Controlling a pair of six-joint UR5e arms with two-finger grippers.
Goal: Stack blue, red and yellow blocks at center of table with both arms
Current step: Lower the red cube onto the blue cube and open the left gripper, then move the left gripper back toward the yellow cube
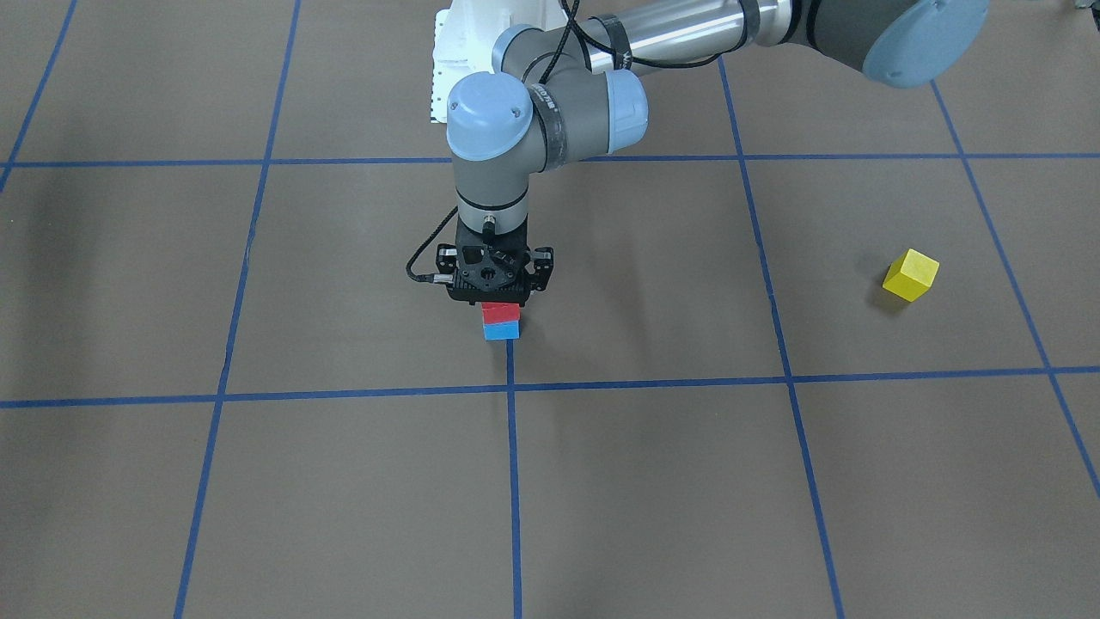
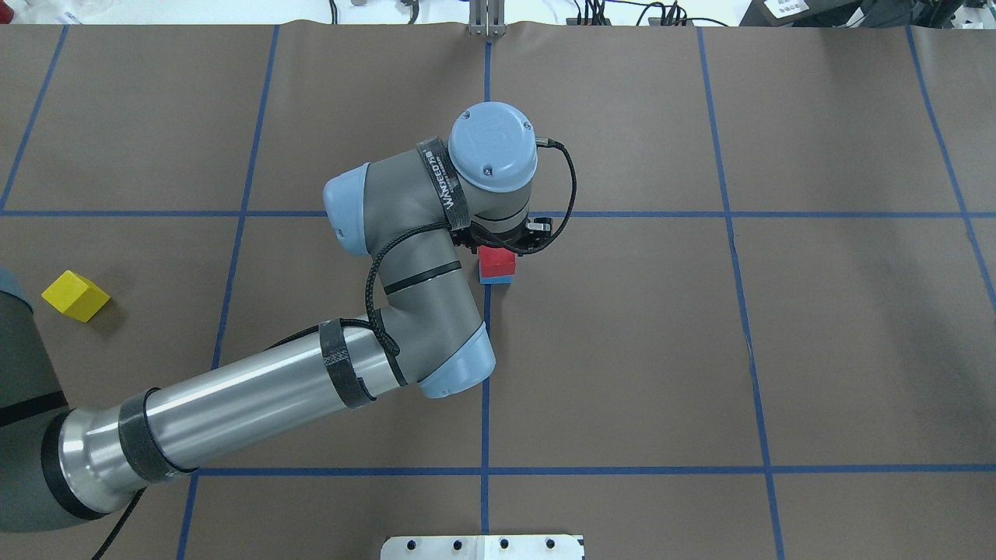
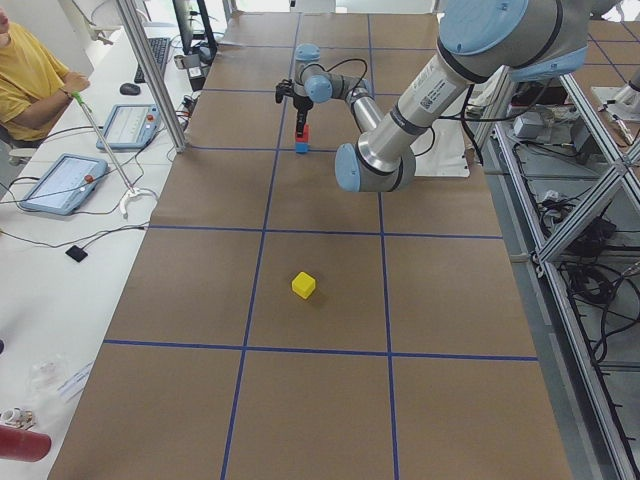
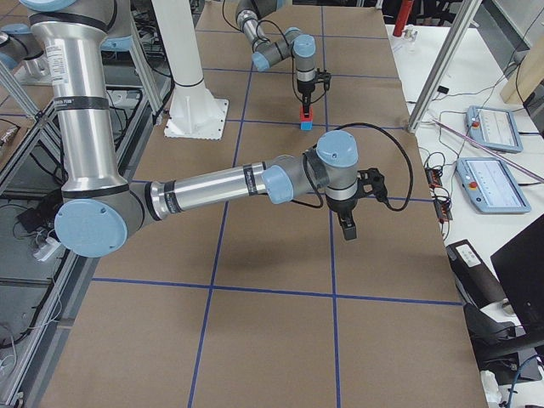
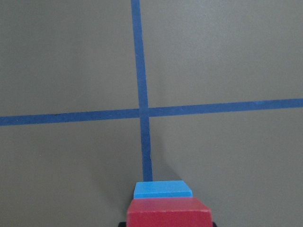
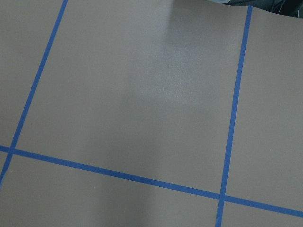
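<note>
Nearest the bench's left end, you had the yellow block (image 3: 303, 285) lying on the bench (image 3: 200, 300), turned askew to the blue tape lines (image 3: 268, 232) and well apart from both grippers. Further along, in the middle of the bench, the blue block (image 1: 501, 332) sat flat on the surface over a tape line. The red block (image 1: 501, 313) rested squarely on top of it. The left gripper (image 1: 498, 297) pointed straight down over that pair, and as far as the views allowed, its jaws were opening away from the sides of the red block. Your left wrist view showed the red block at the bottom edge, with the blue one just beyond it. Farthest along, toward the right end, the right gripper (image 4: 348, 229) hung over brown surface with its fingers pointing down. It appeared only in the right view, so I could not tell whether it was open or closed. Its wrist view showed only tape lines on the covering
</note>
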